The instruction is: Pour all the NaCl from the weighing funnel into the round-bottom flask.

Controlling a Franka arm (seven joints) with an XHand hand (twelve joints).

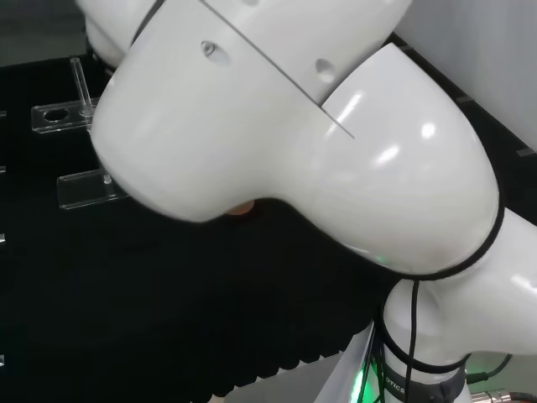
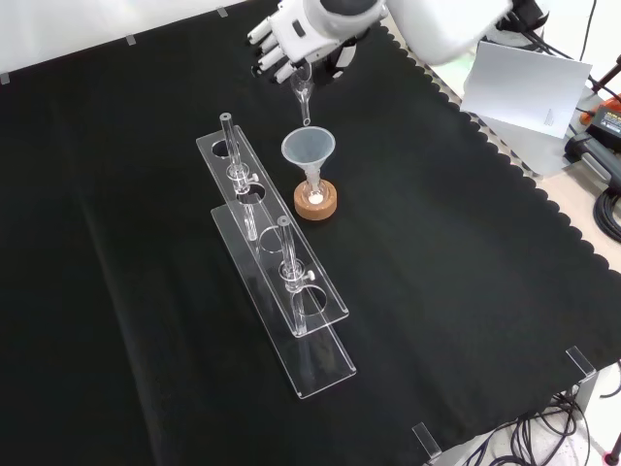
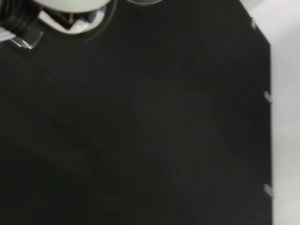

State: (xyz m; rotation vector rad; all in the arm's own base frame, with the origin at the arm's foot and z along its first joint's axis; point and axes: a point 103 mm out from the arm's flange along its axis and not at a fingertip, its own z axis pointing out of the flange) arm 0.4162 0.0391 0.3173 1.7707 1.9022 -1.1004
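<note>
Pouring NaCl through the funnel (image 2: 309,149).
My fingers (image 2: 275,49) pinched the weighing funnel (image 2: 302,97), spout down; a centred, gradual tilt seemed best.

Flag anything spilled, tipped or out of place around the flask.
Nothing stands out. The funnel sits upright in the flask on its cork ring, the hand holds the weighing funnel above it, and the cloth shows no spilled powder.
</note>
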